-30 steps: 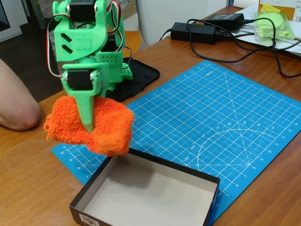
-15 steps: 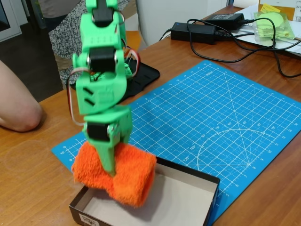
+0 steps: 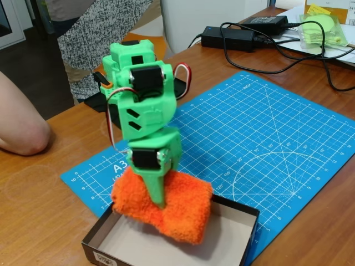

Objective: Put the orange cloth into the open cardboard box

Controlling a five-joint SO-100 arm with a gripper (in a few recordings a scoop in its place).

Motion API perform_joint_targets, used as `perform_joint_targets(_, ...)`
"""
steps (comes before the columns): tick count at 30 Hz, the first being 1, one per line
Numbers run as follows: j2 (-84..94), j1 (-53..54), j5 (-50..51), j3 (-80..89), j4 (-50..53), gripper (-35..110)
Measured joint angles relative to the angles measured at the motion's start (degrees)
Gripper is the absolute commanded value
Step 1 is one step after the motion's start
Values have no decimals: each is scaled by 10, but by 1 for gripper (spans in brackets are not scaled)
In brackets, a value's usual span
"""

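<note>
one gripper point(image 3: 161, 202) clenched on orange cloth point(image 3: 166, 208), over open cardboard box point(image 3: 247, 219) far rim

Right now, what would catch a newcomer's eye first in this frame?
The bright orange cloth, clamped in the green gripper, hangs over the open cardboard box at the bottom of the fixed view. Behind them the blue cutting mat covers the middle of the wooden table, and a person's elbow rests at the left edge.
</note>
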Motion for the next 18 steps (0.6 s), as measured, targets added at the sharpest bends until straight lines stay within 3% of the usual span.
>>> perform_joint_targets(13,-25,21,-14,11,-27,0)
perform_joint_targets(18,-51,19,-35,-2,-27,11)
